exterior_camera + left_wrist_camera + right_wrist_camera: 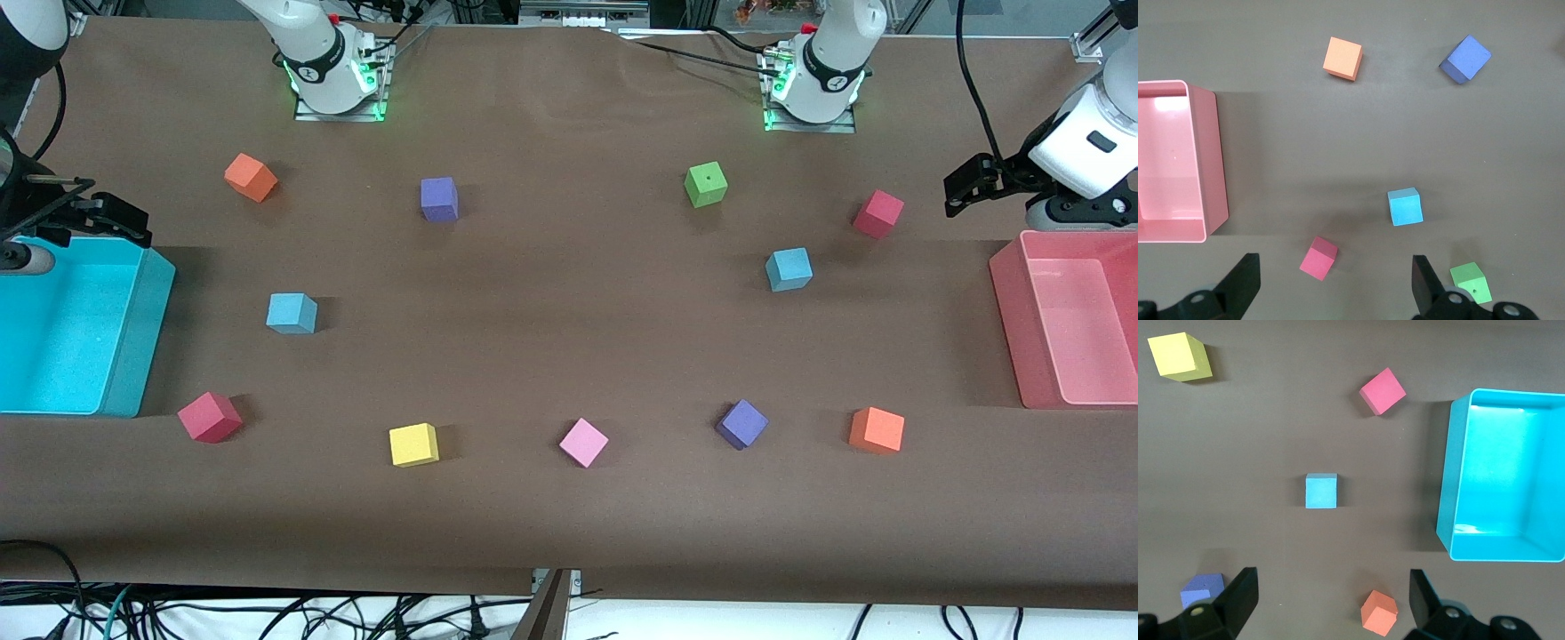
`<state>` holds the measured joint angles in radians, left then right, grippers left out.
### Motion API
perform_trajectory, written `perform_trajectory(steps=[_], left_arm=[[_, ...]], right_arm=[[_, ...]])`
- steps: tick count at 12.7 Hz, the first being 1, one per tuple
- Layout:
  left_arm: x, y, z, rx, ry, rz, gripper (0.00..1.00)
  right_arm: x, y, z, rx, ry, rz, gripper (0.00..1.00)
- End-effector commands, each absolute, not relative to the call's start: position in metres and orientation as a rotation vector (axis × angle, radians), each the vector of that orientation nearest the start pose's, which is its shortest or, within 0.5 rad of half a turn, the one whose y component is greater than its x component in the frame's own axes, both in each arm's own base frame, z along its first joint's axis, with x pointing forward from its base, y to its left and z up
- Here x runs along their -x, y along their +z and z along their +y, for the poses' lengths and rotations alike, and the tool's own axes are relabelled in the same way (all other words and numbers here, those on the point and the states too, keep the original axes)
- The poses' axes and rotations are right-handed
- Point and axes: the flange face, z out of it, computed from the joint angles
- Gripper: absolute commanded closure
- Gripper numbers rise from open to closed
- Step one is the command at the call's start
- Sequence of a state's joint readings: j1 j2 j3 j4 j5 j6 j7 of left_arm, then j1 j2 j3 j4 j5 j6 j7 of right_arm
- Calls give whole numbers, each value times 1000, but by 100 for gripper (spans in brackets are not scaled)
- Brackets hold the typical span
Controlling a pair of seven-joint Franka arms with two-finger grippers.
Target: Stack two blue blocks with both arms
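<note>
Nearest row: an orange cube (877,429), a violet cube (742,423), a pink cube (583,442), a yellow cube (413,444) and a red cube (210,417) lie closest to the front camera, loose on the tabletop (569,347) and well apart. None belongs to the task.

First blue block (292,313): flat on the tabletop toward the right arm's end, farther from the front camera than the red cube and near the cyan bin (133,356). It has open space all round, so fingers could likely straddle it without bumping a neighbour.

Second blue block (789,269): toward the left arm's end, alone on the tabletop, with another red cube (878,213) and a green cube (706,184) farther from the camera. The two blocks are well apart, one on each arm's side, which suits a two-arm job.

Bins: the cyan bin and a pink bin (1009,293) sit at the two ends of the tabletop.

Right gripper (111,220): hangs over the cyan bin's rim, fingers apart, holding nothing; the arm waits.

Left gripper (976,182): hangs over the pink bin's edge, fingers apart, empty; it too waits.

Stage: judged as the start, neither block lifted, no stack yet.
</note>
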<state>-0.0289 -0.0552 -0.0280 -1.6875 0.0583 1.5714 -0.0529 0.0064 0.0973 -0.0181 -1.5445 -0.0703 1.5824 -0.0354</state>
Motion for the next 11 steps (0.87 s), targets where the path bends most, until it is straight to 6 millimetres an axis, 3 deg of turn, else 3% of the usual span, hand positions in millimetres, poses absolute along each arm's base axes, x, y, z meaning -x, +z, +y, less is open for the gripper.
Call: perform_trajectory(steps=[1,11], left_arm=[[-532,601,-24,3083,93,30,0],[-532,602,-30,3097,92,44,0]], right_arm=[[-584,587,-14,3195,83,-42,0],[-585,588,-16,3193,79,-45,0]])
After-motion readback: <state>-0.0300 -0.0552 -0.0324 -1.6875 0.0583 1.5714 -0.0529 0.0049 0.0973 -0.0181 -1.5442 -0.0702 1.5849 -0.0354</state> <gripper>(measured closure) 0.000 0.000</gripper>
